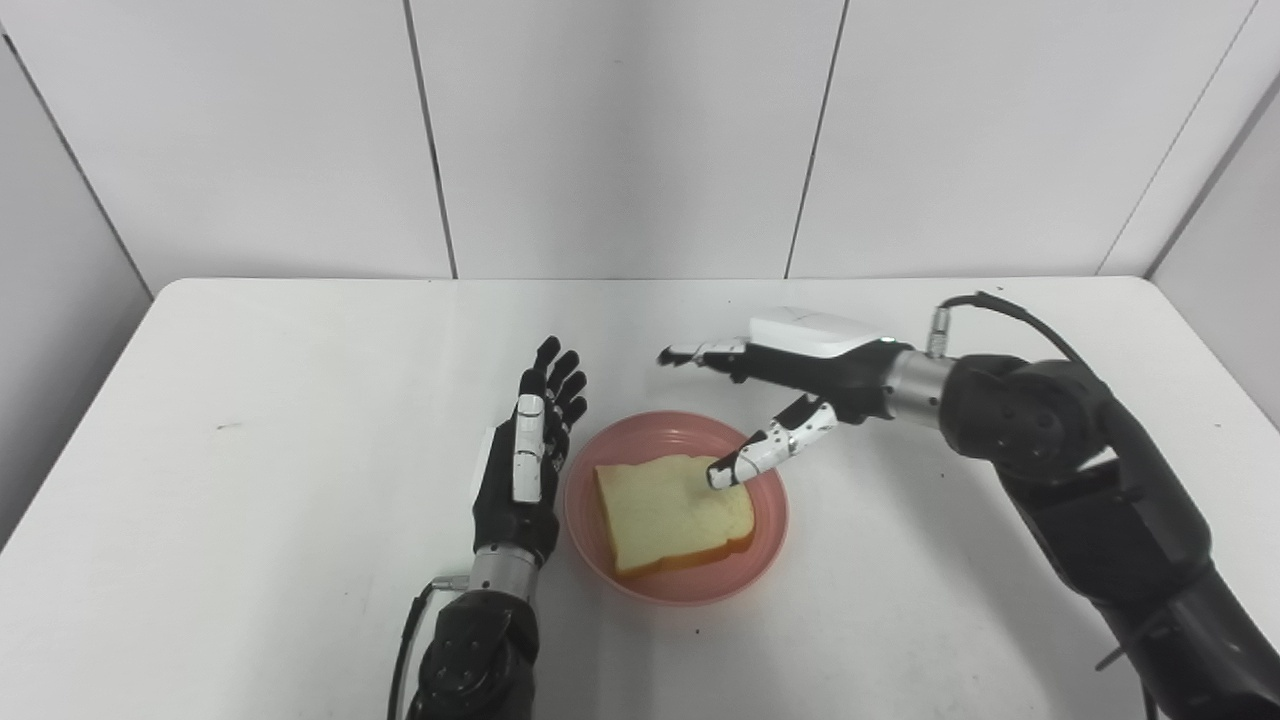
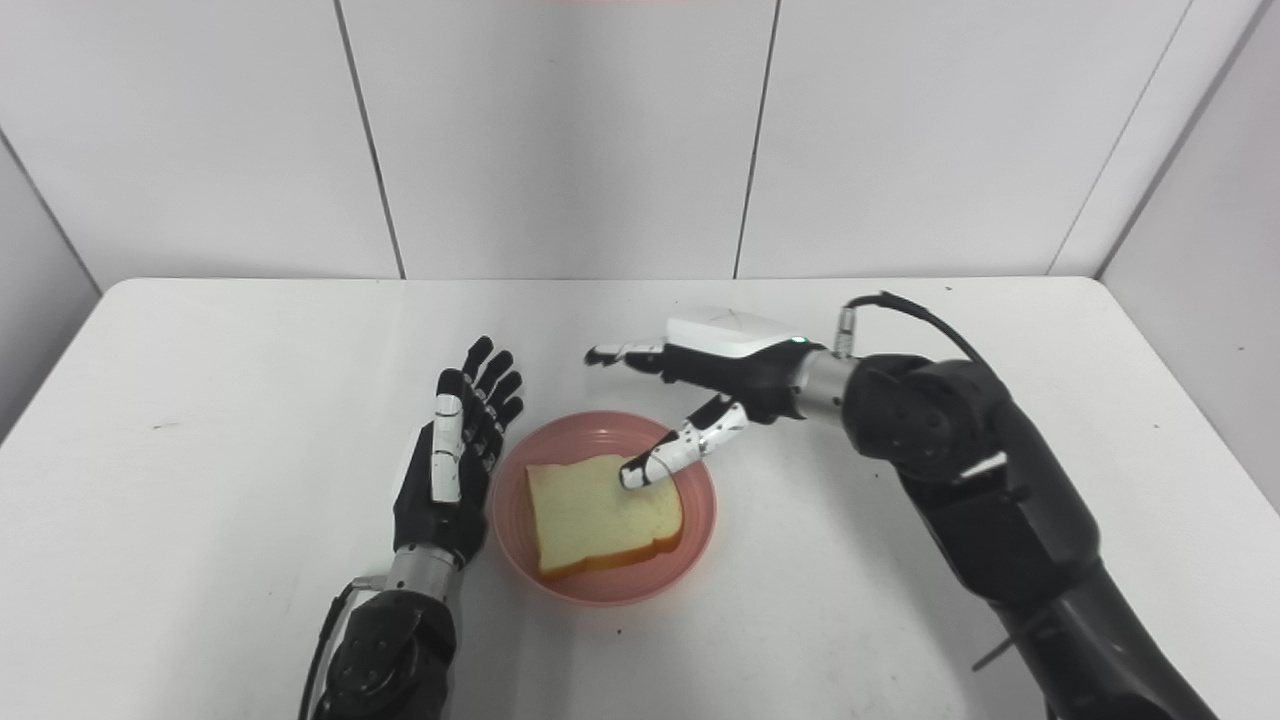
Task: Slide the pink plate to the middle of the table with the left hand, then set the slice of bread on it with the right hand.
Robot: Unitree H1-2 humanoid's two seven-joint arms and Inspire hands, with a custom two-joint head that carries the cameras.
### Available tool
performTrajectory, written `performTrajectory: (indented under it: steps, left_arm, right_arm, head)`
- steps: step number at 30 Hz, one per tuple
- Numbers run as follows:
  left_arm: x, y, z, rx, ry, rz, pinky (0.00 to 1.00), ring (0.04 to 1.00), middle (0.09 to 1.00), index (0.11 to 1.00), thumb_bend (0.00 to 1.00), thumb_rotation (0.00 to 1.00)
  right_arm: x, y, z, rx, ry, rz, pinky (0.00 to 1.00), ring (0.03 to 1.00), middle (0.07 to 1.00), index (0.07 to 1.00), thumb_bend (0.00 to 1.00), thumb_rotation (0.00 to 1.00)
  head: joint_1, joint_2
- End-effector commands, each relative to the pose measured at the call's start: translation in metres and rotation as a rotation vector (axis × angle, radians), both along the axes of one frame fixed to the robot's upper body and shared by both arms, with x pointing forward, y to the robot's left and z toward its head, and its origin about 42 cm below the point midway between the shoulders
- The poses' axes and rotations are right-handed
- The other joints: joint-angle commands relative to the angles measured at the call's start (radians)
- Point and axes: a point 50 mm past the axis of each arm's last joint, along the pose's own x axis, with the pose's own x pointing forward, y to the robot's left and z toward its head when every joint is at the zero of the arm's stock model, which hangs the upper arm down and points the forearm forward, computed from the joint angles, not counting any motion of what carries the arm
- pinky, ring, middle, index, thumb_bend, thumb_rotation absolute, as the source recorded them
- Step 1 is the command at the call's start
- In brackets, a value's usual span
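Note:
A pink plate [image 1: 760, 545] sits near the middle of the white table, toward the front. A slice of bread [image 1: 668, 515] lies flat on it. My left hand [image 1: 530, 455] stands open on edge just left of the plate's rim, fingers pointing away from me, holding nothing. My right hand [image 1: 790, 385] hovers open over the plate's far right side. Its thumb [image 1: 765, 452] reaches down over the bread's far right corner; the other fingers [image 1: 700, 353] stretch out level beyond the plate.
The white table [image 1: 250, 420] is bounded by grey wall panels behind and at both sides. A cable loops from the right wrist [image 1: 985, 300]. The right forearm [image 1: 1090, 500] crosses the table's right front.

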Motion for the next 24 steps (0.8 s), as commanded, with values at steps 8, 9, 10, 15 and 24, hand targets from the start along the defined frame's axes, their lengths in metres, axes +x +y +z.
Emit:
performTrajectory:
  steps: [8, 9, 10, 15, 24]
  left_arm:
    - [-0.002, 0.000, 0.018, -0.006, -0.087, 0.001, 0.96, 0.967, 0.983, 0.952, 0.71, 1.00]
    - [-0.004, 0.001, 0.019, -0.008, -0.087, 0.001, 0.97, 0.972, 0.986, 0.956, 0.71, 1.00]
    - [-0.005, 0.002, 0.019, -0.011, -0.087, 0.002, 0.98, 0.979, 0.990, 0.960, 0.71, 1.00]
    - [-0.009, 0.007, 0.019, 0.013, -0.097, 0.017, 0.98, 0.981, 0.988, 0.962, 0.70, 1.00]
    - [-0.015, 0.012, 0.019, 0.029, -0.085, 0.026, 1.00, 0.990, 0.992, 0.972, 0.70, 1.00]
  right_arm:
    - [-0.009, -0.016, -0.027, 0.371, -0.036, -0.177, 0.86, 0.979, 1.000, 0.998, 0.74, 0.88]
    - [-0.012, -0.015, -0.031, 0.400, -0.027, -0.188, 0.89, 0.990, 1.000, 1.000, 0.73, 0.94]
    - [-0.015, -0.014, -0.035, 0.430, -0.015, -0.201, 0.93, 0.997, 1.000, 1.000, 0.72, 0.98]
    - [-0.026, -0.005, -0.050, 0.626, 0.053, -0.226, 0.98, 1.000, 1.000, 1.000, 0.68, 1.00]
    - [-0.033, 0.019, -0.092, 0.963, 0.111, -0.286, 1.00, 1.000, 1.000, 1.000, 0.73, 1.00]
  head:
    - [-0.002, 0.017]
    - [-0.002, 0.020]
    - [-0.001, 0.022]
    - [-0.003, 0.030]
    - [-0.006, 0.040]
